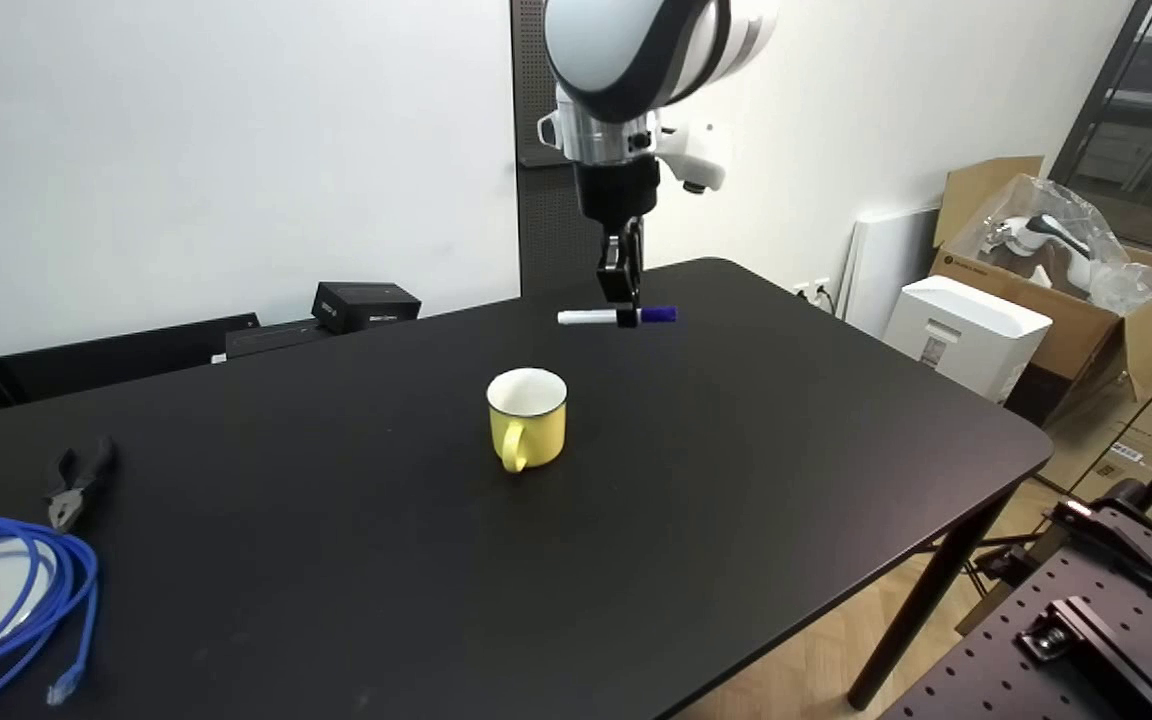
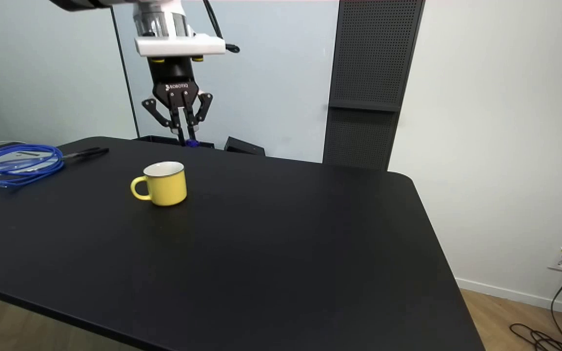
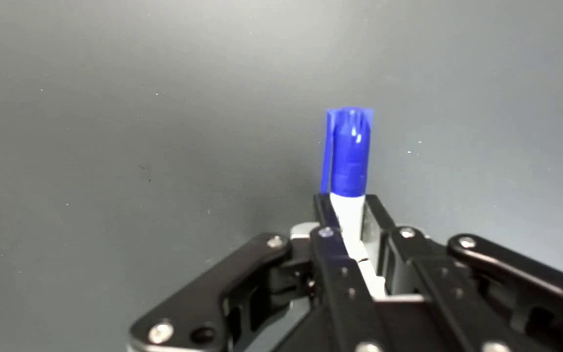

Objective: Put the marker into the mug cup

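The marker (image 1: 586, 317) has a white body and a blue cap and lies horizontal in my gripper (image 1: 627, 314). In the wrist view the fingers (image 3: 347, 208) are closed around the marker's white body just behind the cap (image 3: 350, 161). In an exterior view only the marker's blue end (image 2: 192, 143) shows at the fingertips (image 2: 187, 140). The gripper holds it above the table. The yellow mug cup (image 1: 541, 435) stands upright on the table, with its white inside facing up. It also shows in an exterior view (image 2: 168, 189), in front of and below the gripper. The wrist view does not show the mug.
The black table (image 1: 736, 450) bears a coil of blue cable (image 1: 86, 575) on a pale object, with pliers (image 1: 66, 508) beside it. A black box (image 1: 366, 308) stands by the wall at the table's far edge. A cardboard box (image 1: 1056, 300) is beyond the table.
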`<act>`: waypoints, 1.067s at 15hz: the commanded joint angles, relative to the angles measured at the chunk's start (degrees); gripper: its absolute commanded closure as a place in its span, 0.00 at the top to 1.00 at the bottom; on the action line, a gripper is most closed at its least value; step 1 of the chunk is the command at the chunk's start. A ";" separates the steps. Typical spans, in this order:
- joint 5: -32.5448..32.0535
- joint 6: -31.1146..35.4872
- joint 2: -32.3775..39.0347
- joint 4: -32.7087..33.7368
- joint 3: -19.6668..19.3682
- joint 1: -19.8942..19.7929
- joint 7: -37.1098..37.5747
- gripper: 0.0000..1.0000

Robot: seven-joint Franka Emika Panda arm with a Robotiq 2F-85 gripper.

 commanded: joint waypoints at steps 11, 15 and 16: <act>-2.20 -13.40 14.62 17.39 0.65 3.45 -2.27 0.05; -2.33 -13.72 18.14 20.45 1.19 3.79 -3.30 0.05; -2.14 -14.15 18.78 21.13 1.28 3.90 -3.58 0.05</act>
